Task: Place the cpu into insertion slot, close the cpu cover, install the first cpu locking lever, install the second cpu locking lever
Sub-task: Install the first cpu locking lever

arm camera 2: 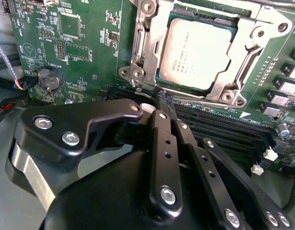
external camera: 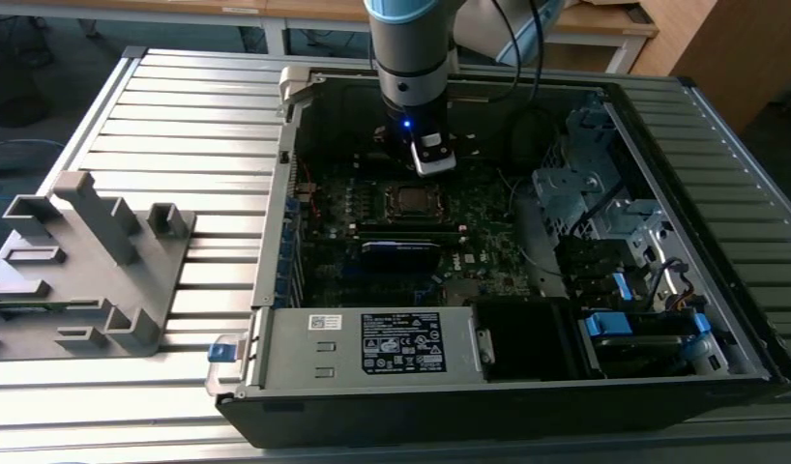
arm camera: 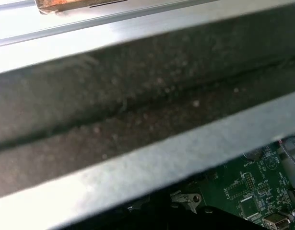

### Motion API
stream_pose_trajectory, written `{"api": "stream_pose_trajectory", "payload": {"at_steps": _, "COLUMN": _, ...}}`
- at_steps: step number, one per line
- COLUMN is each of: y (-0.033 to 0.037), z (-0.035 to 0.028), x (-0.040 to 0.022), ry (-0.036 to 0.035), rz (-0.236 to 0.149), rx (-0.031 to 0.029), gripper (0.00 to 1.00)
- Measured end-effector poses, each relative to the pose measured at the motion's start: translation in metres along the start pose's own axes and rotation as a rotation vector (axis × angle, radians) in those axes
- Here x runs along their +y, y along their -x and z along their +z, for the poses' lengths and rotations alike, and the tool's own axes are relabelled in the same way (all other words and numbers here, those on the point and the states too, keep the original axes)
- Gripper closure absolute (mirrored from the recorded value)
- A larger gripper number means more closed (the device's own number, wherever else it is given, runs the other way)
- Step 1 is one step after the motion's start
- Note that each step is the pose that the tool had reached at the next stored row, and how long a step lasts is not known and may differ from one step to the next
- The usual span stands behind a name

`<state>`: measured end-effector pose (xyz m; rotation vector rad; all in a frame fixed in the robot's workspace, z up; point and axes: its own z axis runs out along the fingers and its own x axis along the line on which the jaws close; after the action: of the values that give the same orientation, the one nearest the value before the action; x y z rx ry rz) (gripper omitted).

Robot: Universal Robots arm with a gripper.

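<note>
The cpu (arm camera 2: pixel 197 52), a dull silver square chip, lies flat in the insertion slot (external camera: pixel 387 200) on the green motherboard; in the exterior view the cpu (external camera: pixel 410 198) sits mid-board. The cpu cover (arm camera 2: pixel 160 40), a shiny silver frame, lies down around the chip's edges. A thin locking lever (arm camera 2: pixel 242 63) runs along one side of the frame. My gripper (arm camera 2: pixel 162 103) is shut with nothing in it, its black tips just off a corner of the socket by the memory slots. In the exterior view the gripper (external camera: pixel 430 160) hangs just behind the socket.
The board lies inside an open computer case (external camera: pixel 279 251) with tall metal walls. A labelled power supply (external camera: pixel 395 343) is at the front, drive cages (external camera: pixel 602 213) and cables at the exterior view's right. Long memory slots (arm camera 2: pixel 224 129) border the socket. A grey fixture (external camera: pixel 86 261) stands outside.
</note>
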<state>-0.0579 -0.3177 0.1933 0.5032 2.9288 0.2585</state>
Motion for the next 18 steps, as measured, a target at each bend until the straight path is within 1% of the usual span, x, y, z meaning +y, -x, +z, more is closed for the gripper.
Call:
{"api": "stream_pose_trajectory", "payload": {"at_steps": 4, "y": 0.0001, "z": -0.0007, "x": 0.0001, "ry": -0.0001, "rz": 0.000, "rx": 0.0000, "gripper": 0.89}}
{"api": "stream_pose_trajectory", "payload": {"at_steps": 10, "y": 0.0011, "z": -0.0086, "x": 0.0018, "ry": 0.0002, "rz": 0.000, "rx": 0.0000, "gripper": 0.89}}
{"api": "stream_pose_trajectory", "payload": {"at_steps": 18, "y": 0.0009, "z": -0.0088, "x": 0.0024, "ry": 0.0003, "rz": 0.000, "rx": 0.0000, "gripper": 0.89}}
